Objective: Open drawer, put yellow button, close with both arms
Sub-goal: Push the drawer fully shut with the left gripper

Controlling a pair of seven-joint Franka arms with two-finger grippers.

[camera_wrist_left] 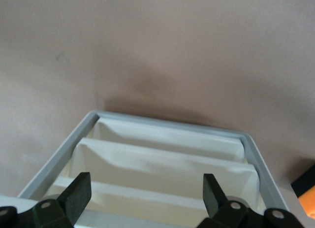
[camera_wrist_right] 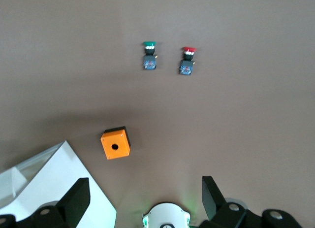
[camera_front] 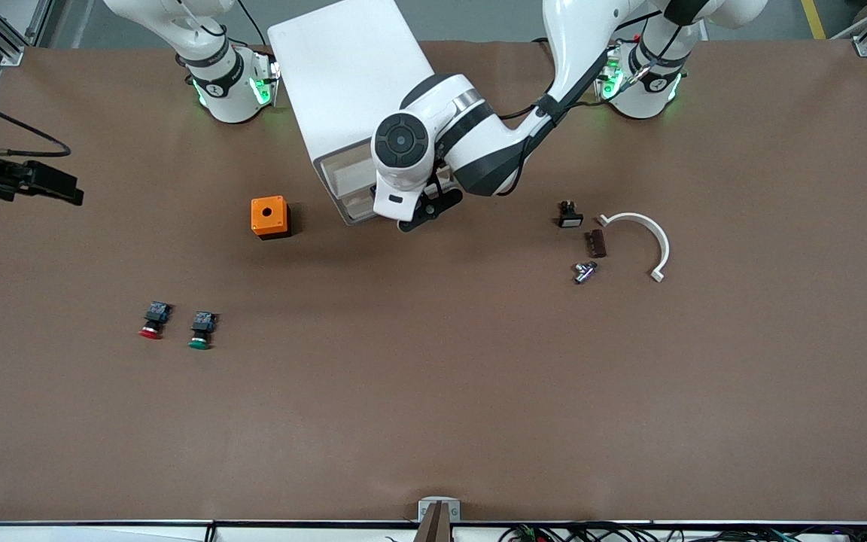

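The white cabinet (camera_front: 343, 75) stands between the two arm bases, its drawer fronts facing the front camera. Its beige drawer fronts (camera_front: 347, 177) show stepped in the left wrist view (camera_wrist_left: 162, 161); I cannot tell whether the top drawer is pulled out. My left gripper (camera_wrist_left: 145, 193) is open and empty, right at the cabinet's front by the upper drawers; it also shows in the front view (camera_front: 430, 211). My right gripper (camera_wrist_right: 145, 188) is open and empty, held high over the table, and waits. The yellow button is out of view.
An orange box with a hole (camera_front: 269, 217) stands beside the cabinet. A red-capped button (camera_front: 153, 321) and a green-capped button (camera_front: 201, 331) lie nearer the camera. A small black part (camera_front: 569, 214), brown block (camera_front: 596, 243), metal fitting (camera_front: 584, 272) and white curved clip (camera_front: 644, 241) lie toward the left arm's end.
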